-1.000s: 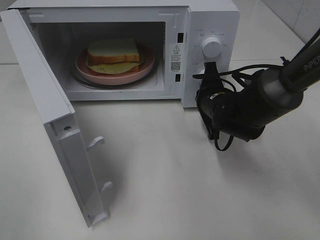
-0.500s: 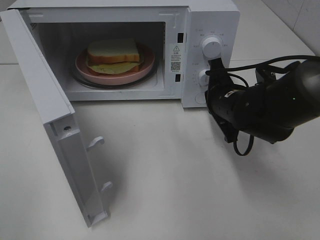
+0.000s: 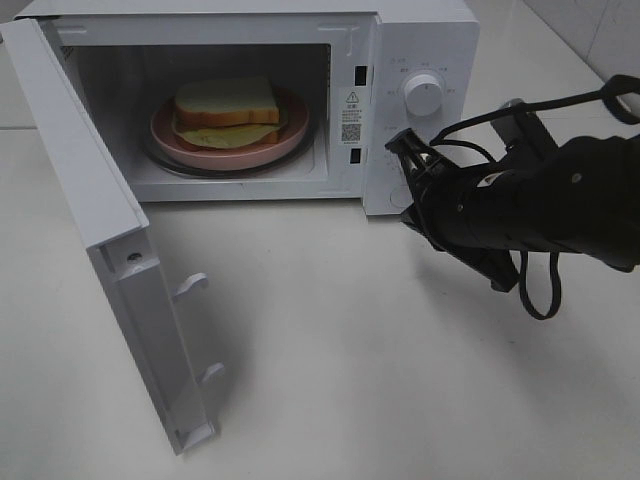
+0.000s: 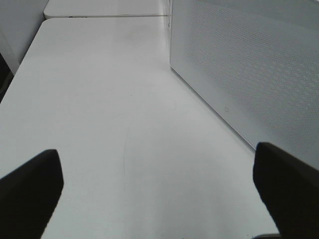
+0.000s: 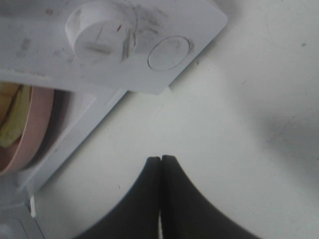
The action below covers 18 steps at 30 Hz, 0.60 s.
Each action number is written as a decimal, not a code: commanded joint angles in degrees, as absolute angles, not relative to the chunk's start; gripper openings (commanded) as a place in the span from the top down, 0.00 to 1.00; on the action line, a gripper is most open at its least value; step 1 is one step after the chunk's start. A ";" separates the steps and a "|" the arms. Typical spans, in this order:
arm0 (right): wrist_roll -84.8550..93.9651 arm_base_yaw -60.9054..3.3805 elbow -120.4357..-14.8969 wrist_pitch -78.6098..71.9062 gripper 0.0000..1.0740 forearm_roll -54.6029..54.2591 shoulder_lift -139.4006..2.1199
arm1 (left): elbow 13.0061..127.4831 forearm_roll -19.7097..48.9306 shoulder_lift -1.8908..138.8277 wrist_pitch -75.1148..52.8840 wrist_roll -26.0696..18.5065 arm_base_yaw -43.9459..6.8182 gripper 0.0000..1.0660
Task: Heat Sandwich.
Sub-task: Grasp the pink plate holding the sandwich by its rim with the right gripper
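White microwave (image 3: 440,50) holds one sandwich (image 3: 227,102), one plate (image 3: 280,147); left jaws apart, right jaws together.

One microwave (image 3: 420,30), one sandwich (image 3: 227,100), one pink plate (image 3: 235,157).
Also one left gripper (image 4: 159,189), one right gripper (image 5: 161,159), one counter (image 3: 350,350), two door latch hooks (image 3: 190,285).

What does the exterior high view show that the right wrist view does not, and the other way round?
Only the high view: the top knob, the whole sandwich. Only the wrist view: the lower knob and the round button beside it. Both: the open door, the plate, the microwave, the shut right gripper, the table.
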<state>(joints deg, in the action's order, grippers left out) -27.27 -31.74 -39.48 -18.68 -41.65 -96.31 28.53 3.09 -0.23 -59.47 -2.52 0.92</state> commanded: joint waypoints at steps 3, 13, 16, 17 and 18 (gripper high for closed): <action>-15.24 -31.51 -39.30 -10.03 0.99 -40.85 -92.70 | 28.30 3.55 -1.55 -59.19 -2.41 0.86 0.08; 0.00 -31.34 -39.42 8.59 0.98 -40.57 -87.26 | 28.30 3.55 -1.55 -59.19 -2.41 0.86 0.08; 0.40 -31.34 -39.88 13.75 0.97 -37.93 -86.69 | 28.30 3.55 -1.55 -59.19 -2.41 0.86 0.08; 0.40 -31.34 -40.79 17.82 0.96 -35.01 -86.69 | 28.30 3.55 -1.55 -59.19 -2.41 0.86 0.08; 0.40 -31.34 -40.79 17.82 0.96 -35.01 -86.69 | 28.30 3.55 -1.55 -59.19 -2.41 0.86 0.08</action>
